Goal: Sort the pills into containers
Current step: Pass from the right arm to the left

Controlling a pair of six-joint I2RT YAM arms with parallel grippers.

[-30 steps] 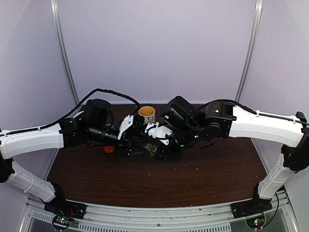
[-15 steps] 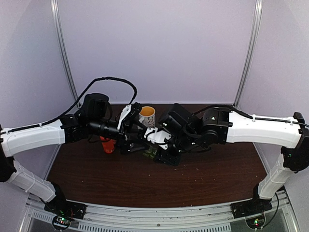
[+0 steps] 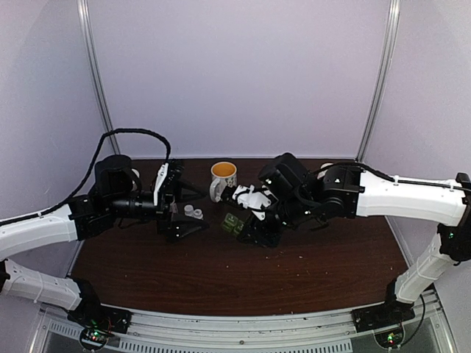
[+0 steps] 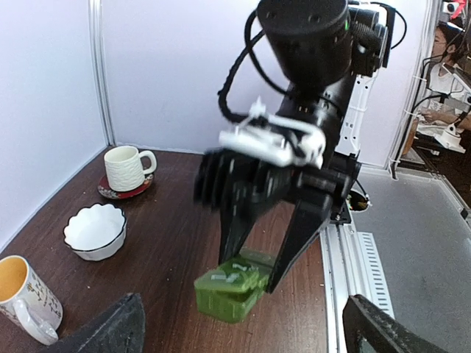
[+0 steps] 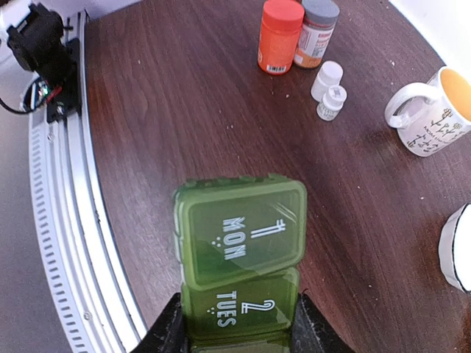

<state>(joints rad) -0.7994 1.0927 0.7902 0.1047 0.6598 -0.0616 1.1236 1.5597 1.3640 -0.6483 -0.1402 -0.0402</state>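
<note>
The right gripper [image 5: 239, 327] clamps the green pill box [image 5: 239, 235], steadying it; the left gripper [image 4: 243, 338], at its nine o'clock, stands wide open; next probably needs a fine pinch on one lid.

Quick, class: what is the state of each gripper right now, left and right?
Left gripper: open, holding nothing.
Right gripper: closed on the green pill box.

Reference: pill box [image 5: 239, 254], between the right gripper [image 4: 252, 272] jaws. Everything else stands on the bench [image 5: 162, 110].
Left of box: two small bottles [image 5: 327, 77] side by side.
Farther left: two larger bottles [image 5: 280, 35], just beside each other.
Behind, slightly left: mug [image 3: 223, 175].
Behind, slightly right: bowl [image 4: 94, 232].
Beyond the bowl: cup [image 4: 125, 165] on saucer [image 4: 118, 195].
</note>
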